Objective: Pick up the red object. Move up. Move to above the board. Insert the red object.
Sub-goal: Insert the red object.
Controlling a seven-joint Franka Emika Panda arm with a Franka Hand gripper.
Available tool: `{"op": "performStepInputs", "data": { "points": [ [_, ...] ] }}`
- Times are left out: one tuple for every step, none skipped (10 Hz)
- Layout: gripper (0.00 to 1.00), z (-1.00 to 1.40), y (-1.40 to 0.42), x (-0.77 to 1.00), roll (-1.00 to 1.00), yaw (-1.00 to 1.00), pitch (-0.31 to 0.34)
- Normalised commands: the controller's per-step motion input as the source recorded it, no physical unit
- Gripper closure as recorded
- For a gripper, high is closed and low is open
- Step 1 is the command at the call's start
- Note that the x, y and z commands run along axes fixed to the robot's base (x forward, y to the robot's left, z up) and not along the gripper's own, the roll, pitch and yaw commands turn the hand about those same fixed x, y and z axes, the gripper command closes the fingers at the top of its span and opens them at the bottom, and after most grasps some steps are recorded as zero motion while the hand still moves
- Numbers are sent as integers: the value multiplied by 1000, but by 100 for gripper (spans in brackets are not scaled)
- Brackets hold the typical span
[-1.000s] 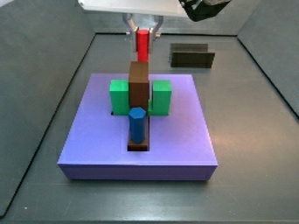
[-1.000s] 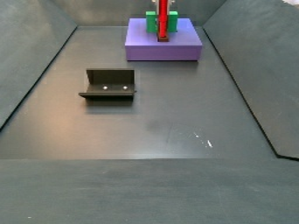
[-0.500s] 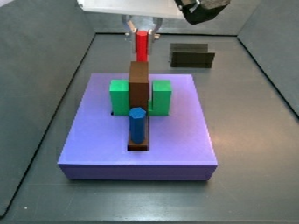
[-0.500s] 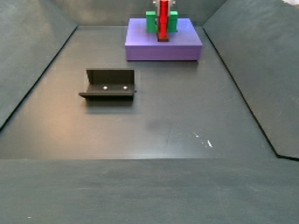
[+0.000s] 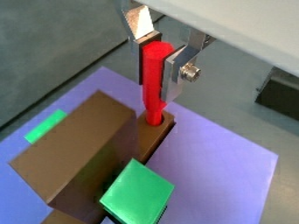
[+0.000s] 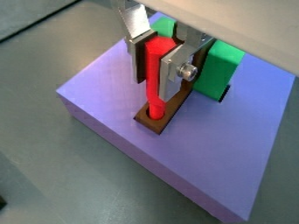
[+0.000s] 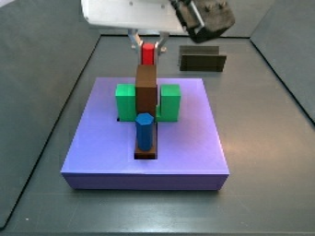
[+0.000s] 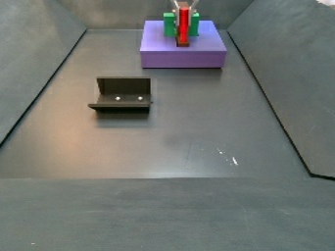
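My gripper (image 5: 158, 68) is shut on the red object (image 5: 156, 80), a thin upright red peg, above the far end of the lavender board (image 5: 222, 166). In both wrist views the peg's lower tip sits in the hole at the end of the brown bar (image 6: 156, 120). The peg (image 6: 151, 80) is held between the silver fingers (image 6: 177, 68). In a side view the gripper (image 7: 149, 44) holds the peg (image 7: 149, 54) just behind the brown bar (image 7: 146, 88), with the blue cylinder (image 7: 144, 133) at the bar's near end. It also shows small in a side view (image 8: 185, 22), on the board (image 8: 197, 57).
Green blocks (image 7: 125, 101) (image 7: 170, 101) flank the brown bar on the board (image 7: 185, 152). The dark fixture (image 7: 204, 61) stands on the floor behind the board, also seen in a side view (image 8: 121, 95). Grey walls ring the floor.
The gripper has moved down with the red object, so less of the peg shows above the brown bar. Nothing else has moved.
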Motion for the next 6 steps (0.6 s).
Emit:
{"op": "performStepInputs", "data": {
  "points": [
    [100, -491, 0, 80, 229, 0, -67],
    [100, -509, 0, 43, 270, 0, -66],
    [100, -483, 0, 31, 277, 0, -64],
    [100, -566, -3, 0, 240, 0, -80],
    [100, -374, 0, -37, 161, 0, -59],
    [100, 0, 0, 0, 0, 0, 0]
  ]
}}
